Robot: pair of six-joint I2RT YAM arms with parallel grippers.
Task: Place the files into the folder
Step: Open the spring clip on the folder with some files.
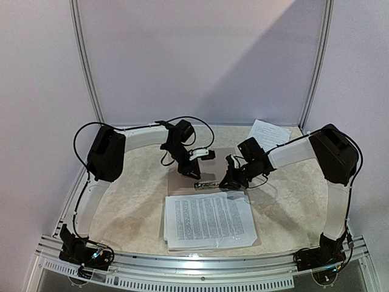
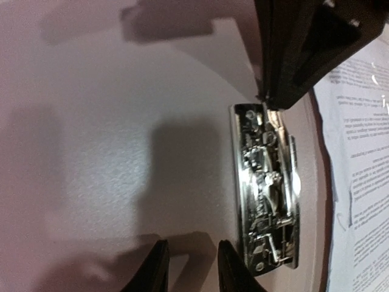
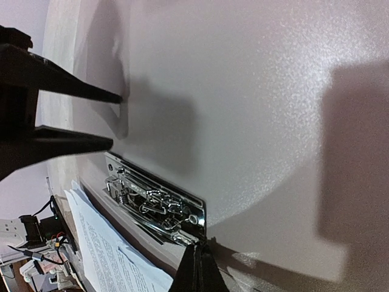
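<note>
Folder (image 1: 214,169): lies open and flat at the middle of the bench (image 1: 134,201), its bare dull inside face turned up on the far half.
Clip (image 1: 206,184): a shiny metal clamp bar across the middle of the folder, running left to right, between the bare far half and the papers.
Stack of papers (image 1: 209,219): white printed pages on the near half of the folder, just near of the clip. The edges are a little fanned and the far right corner curls up slightly.
Loose sheet (image 1: 267,134): 1 more printed page at the far right of the bench, well apart from the folder, lying at a slant.
Left claw (image 2: 191,264): over the bare far half of the folder, to the far left of the clip. Its 2 fingers stand apart with nothing between them. Whether the tips touch the folder cannot be told.
Right claw (image 3: 197,261): reaches in from the right, and its 2 fingers are pressed together into 1 thin point. That point sits at the right end of the clip, touching it or all but touching it, and nothing can be seen gripped between the fingers.
Arms: both bend inward from the near corners of the bench, and the 2 claws are near each other above the folder.
Shadows: dark patches from both claws fall on the bare half of the folder.
</note>
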